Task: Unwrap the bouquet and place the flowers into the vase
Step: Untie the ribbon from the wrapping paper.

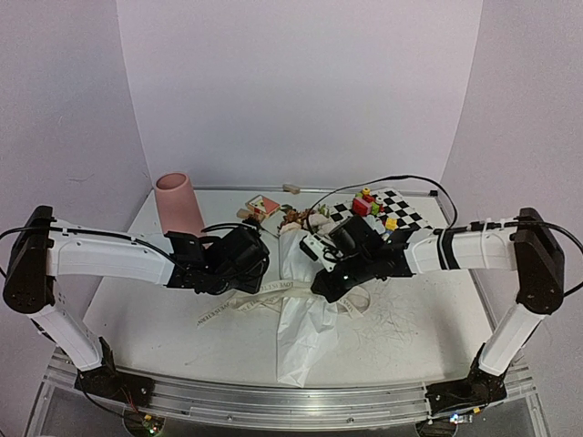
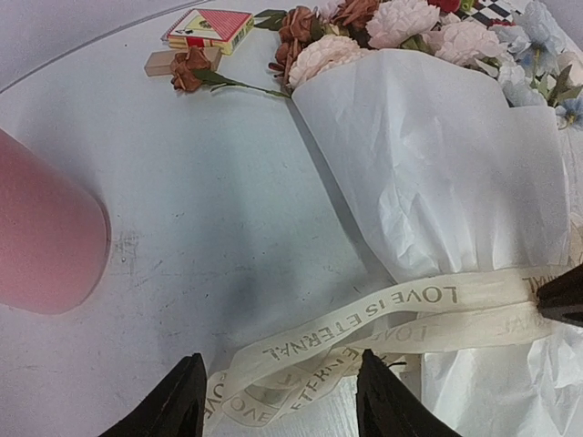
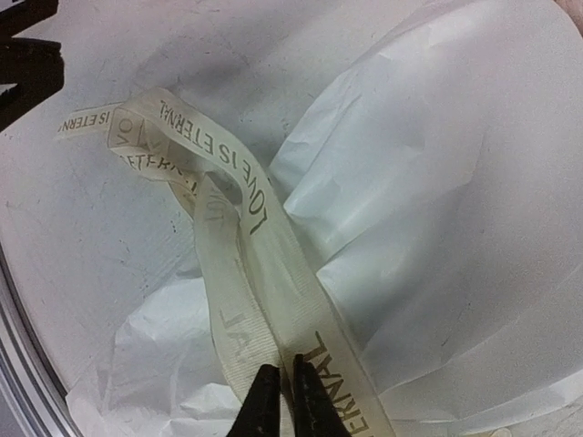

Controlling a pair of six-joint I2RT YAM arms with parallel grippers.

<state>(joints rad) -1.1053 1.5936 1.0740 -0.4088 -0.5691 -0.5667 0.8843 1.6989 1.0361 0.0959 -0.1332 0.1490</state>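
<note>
The bouquet [image 1: 301, 305] lies in the middle of the table, its white paper [image 2: 446, 155] still wrapped round the flowers [image 2: 401, 27], whose heads point to the back. A cream ribbon [image 2: 410, 300] printed "LOVE IS ETERNAL" runs loosely across the wrap and loops on the table to its left. My right gripper [image 3: 284, 369] is shut on a ribbon [image 3: 246, 246] strand above the paper. The left gripper [image 2: 278, 364] hangs open over the ribbon loops, holding nothing. The pink vase [image 1: 178, 205] stands upright at the back left, apart from both grippers.
A playing-card box [image 2: 209, 25], a small wooden block [image 2: 164, 62] and a loose brown rose [image 2: 191, 68] lie behind the bouquet. At the back right is a checkered mat [image 1: 401, 209] with toy blocks [image 1: 369, 202].
</note>
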